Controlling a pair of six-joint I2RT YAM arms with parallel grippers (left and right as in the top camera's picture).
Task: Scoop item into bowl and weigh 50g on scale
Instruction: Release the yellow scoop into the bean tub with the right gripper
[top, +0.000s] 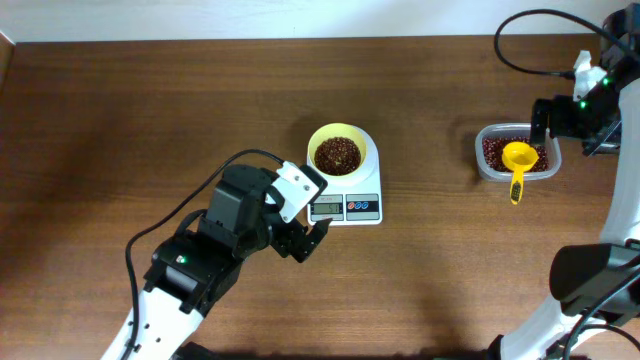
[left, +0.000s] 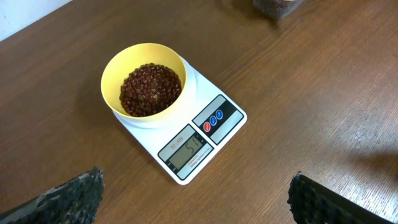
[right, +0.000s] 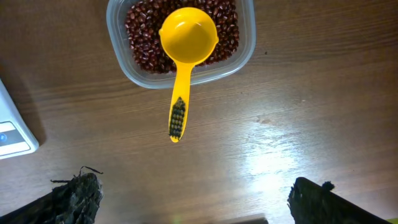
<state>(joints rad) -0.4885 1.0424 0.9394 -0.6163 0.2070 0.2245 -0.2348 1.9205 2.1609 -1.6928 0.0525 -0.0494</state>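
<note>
The left end effector (top: 308, 240) is held wide open and empty, just in front of the display strip of the white square scale (left: 198, 87). A round pale-yellow bowl (left: 111, 68) is seated on the scale and is partly filled with small glossy red-brown beans (left: 150, 89). 51 is shown on the grey display (left: 186, 152). The right end effector (right: 193, 208) is likewise spread wide and empty, near a clear tub (right: 245, 56) of more beans. A yellow scoop (right: 186, 37) is laid in the tub, on the wood-grain tabletop (left: 311, 93).
</note>
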